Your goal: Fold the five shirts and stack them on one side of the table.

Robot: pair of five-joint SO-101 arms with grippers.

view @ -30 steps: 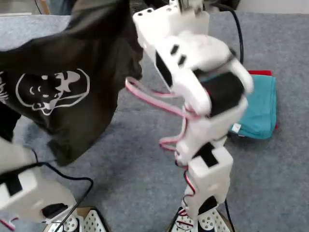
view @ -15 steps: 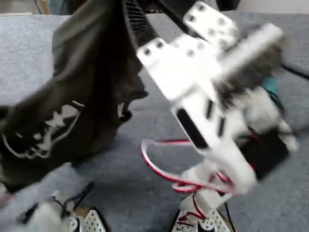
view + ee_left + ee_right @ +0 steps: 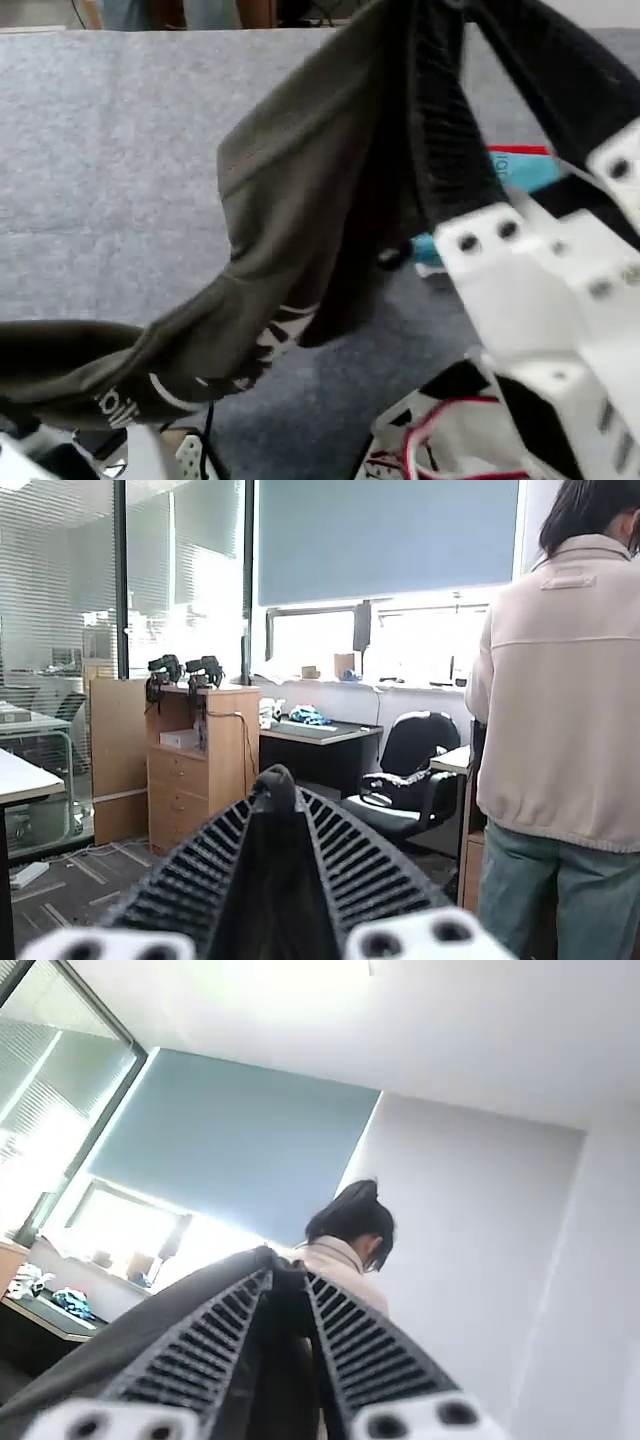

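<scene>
Olive shirt [image 3: 300, 200] hung over the table [image 3: 100, 150], sagging from one o'clock to eight o'clock, left gripper [image 3: 275, 780] and right gripper [image 3: 285, 1270] each clamped on its cloth; laying it flat likely meant drawing them apart, clear of the folded pile [image 3: 525, 170] at three o'clock

The table [image 3: 120, 150] has a grey, felt-like top. A folded teal shirt [image 3: 530, 172] lies flat on it. The edge of a folded red shirt [image 3: 515, 150] shows along the teal shirt's far side, touching it, so the 2 make 1 pile. Well apart from the teal shirt, toward the near left, a perforated base plate [image 3: 190, 455] sits on the grey surface, with a black cable [image 3: 205, 445] just beside it.
</scene>
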